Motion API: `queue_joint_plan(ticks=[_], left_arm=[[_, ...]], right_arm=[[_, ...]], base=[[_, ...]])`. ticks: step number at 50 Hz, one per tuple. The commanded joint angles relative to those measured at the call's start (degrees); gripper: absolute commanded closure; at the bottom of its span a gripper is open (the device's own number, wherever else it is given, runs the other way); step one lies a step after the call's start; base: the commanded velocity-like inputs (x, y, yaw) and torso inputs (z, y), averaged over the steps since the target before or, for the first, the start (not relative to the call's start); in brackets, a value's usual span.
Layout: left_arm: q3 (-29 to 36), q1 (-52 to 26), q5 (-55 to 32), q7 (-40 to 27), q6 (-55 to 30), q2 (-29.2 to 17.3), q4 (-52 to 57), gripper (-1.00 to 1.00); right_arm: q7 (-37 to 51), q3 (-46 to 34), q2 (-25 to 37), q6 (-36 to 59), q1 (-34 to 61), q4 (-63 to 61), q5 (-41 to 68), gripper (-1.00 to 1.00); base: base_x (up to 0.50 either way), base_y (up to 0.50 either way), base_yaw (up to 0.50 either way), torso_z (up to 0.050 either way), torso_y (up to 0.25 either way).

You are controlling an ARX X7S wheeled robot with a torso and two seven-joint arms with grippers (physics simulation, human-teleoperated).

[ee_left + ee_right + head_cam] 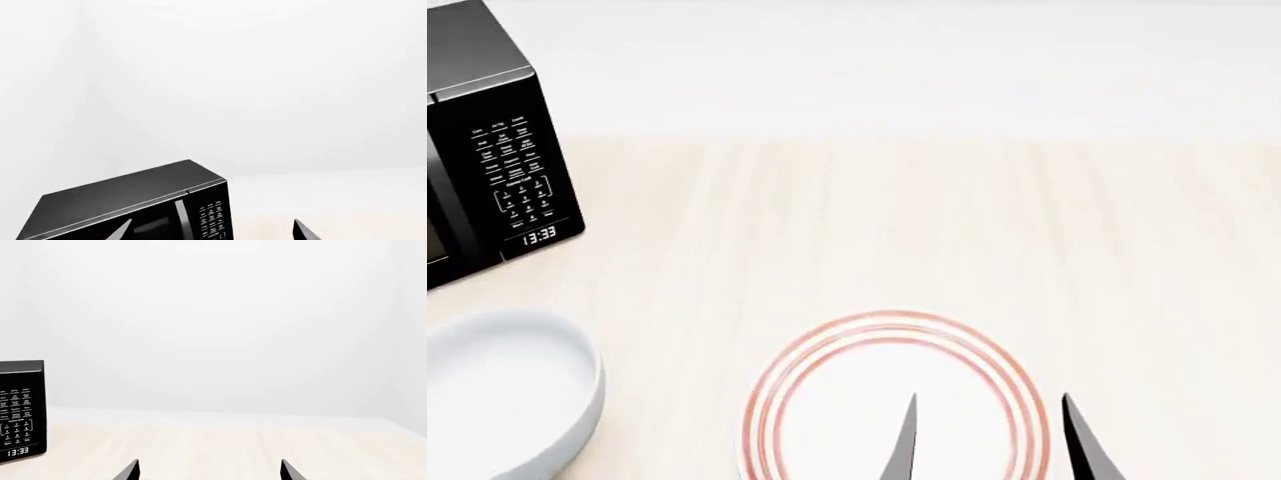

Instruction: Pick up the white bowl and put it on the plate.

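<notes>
Simulated kitchen setup. Black microwave (pixel 487 150) with keypad and clock sits on a pale wood-grain surface (pixel 961 220), next to a white bowl (pixel 501 395) and a red-ringed plate (pixel 894 390). Plain white walls behind.

Black microwave (pixel 487 140) at table's (pixel 961 230) far left; clock reads perhaps 13:33.
</notes>
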Motion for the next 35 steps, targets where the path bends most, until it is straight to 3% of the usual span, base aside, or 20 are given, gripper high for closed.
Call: queue_joint_plan(ticks=[1, 5, 6, 11, 12, 13, 35], left_arm=[[-7.18, -17.04, -26.20, -10.76, -21.22, -6.78, -12.38, -1.00], [-3.32, -17.01, -25.41, -11.62, -19.09, -8.05, -18.69, -1.00], [-1.12, -15.98, -22.75, -10.17, -16.34, -8.68, -24.88, -1.00], [0.22, -15.65, -20.71, -8.96, -13.36, -9.59, -29.83, -1.00], [7.10, -12.52, -14.39, -5.29, -5.27, -9.68, -38.42, -1.00], [7.50, -12.53, -14.07, -4.97, -4.66, -9.75, -41.58, -1.00], [8.88, -11.19, -13.05, -4.32, -2.02, -9.44, -44.25, -1.00]], right_arm=[[0.34, -0.54, 0.39, 0.60, 0.48, -0.40, 0.23, -1.00], [0.51, -0.49, 0.56, 0.42, 0.33, -0.33, 0.36, -1.00], [0.61, -0.34, 0.60, 0.47, 0.35, -0.32, 0.41, -1.00], [0.81, -0.59, 0.72, 0.49, 0.42, -0.34, 0.42, -1.00], [0.64, -1.16, 0.82, -0.03, 0.31, 0.01, 0.12, -1.00], [0.67, -1.16, 0.84, -0.12, 0.29, 0.08, 0.15, -1.00], [1.25, -1.77, 1.53, -0.71, 0.45, 0.67, 0.57, -1.00]], base=[[0.00, 0.00, 0.00, 0.000, 0.000], [0.00, 0.00, 0.00, 0.000, 0.000], [0.00, 0.00, 0.00, 0.000, 0.000], [0.00, 0.00, 0.00, 0.000, 0.000], [0.00, 0.00, 0.00, 0.000, 0.000], [0.00, 0.00, 0.00, 0.000, 0.000], [0.00, 0.00, 0.00, 0.000, 0.000]])
